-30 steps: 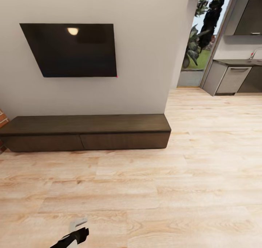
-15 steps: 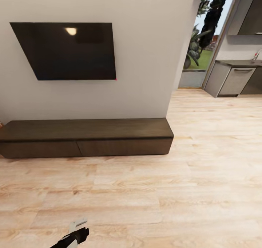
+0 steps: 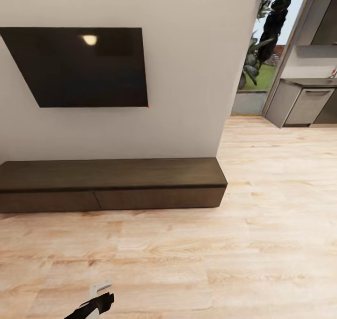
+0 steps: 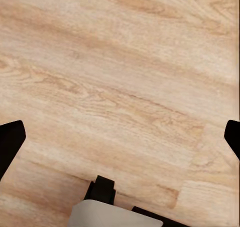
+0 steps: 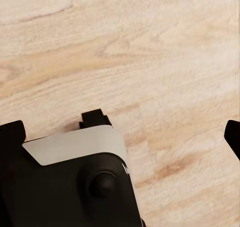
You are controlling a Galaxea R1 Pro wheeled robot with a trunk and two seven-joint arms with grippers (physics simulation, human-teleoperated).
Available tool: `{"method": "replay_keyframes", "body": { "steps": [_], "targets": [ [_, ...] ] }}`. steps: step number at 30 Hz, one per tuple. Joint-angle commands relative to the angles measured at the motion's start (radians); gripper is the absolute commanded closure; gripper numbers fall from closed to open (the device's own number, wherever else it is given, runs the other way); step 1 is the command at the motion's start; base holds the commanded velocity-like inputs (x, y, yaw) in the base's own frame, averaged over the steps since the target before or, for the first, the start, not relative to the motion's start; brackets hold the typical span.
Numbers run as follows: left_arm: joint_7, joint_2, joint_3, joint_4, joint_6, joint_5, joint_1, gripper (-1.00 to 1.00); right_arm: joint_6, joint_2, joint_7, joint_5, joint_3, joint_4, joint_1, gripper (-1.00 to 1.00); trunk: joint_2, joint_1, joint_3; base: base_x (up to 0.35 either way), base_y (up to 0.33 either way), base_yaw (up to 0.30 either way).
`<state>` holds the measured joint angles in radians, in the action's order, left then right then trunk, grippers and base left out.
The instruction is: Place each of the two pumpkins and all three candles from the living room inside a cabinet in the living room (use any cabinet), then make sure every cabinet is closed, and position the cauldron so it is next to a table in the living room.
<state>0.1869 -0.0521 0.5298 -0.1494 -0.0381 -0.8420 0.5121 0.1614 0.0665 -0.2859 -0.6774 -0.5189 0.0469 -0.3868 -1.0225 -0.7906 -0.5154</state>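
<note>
The cabinet (image 3: 112,188) is a long, low, dark brown unit against the white wall, and both of its drawer fronts sit flush and closed. Nothing lies on its top. The pumpkins, candles, cauldron and table are out of view. The end of my left arm (image 3: 96,300) pokes into the bottom of the head view, well short of the cabinet. In the left wrist view my left gripper (image 4: 120,137) is open over bare wood floor, with nothing between its fingers. My right gripper (image 5: 122,134) is open too, above the floor and a black-and-white part of the robot (image 5: 75,177).
A black TV (image 3: 75,66) hangs on the wall above the cabinet. To the right of the wall's corner, the light wood floor (image 3: 262,225) runs on to grey kitchen units (image 3: 306,103) and a glass opening with plants (image 3: 262,52).
The whole head view has shifted: TV and cabinet now look larger, and the cabinet sits lower, so the camera has moved. The left arm's end keeps its place in the picture.
</note>
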Motion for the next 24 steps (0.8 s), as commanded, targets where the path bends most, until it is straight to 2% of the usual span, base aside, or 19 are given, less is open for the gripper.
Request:
{"method": "replay_keyframes", "body": {
  "steps": [1, 16, 24],
  "targets": [
    [0.005, -0.001, 0.009, -0.001, -0.002, -0.008, 0.0, -1.0, 0.006, 0.001, 0.001, -0.008, -0.007, 0.004, -0.001, -1.0, -0.001, -0.001, -0.001, 0.302, 0.0, 0.0],
    [0.005, -0.001, 0.009, -0.001, -0.002, -0.008, 0.0, -1.0, 0.007, 0.001, 0.001, -0.008, -0.007, 0.004, -0.001, -1.0, -0.001, -0.001, -0.001, 0.299, 0.0, 0.0],
    [0.005, 0.0, 0.009, -0.002, -0.002, -0.008, 0.0, -1.0, 0.007, 0.001, 0.001, -0.006, -0.006, 0.003, 0.001, -1.0, -0.001, -0.001, -0.001, 0.222, 0.0, 0.0]
  ]
}}
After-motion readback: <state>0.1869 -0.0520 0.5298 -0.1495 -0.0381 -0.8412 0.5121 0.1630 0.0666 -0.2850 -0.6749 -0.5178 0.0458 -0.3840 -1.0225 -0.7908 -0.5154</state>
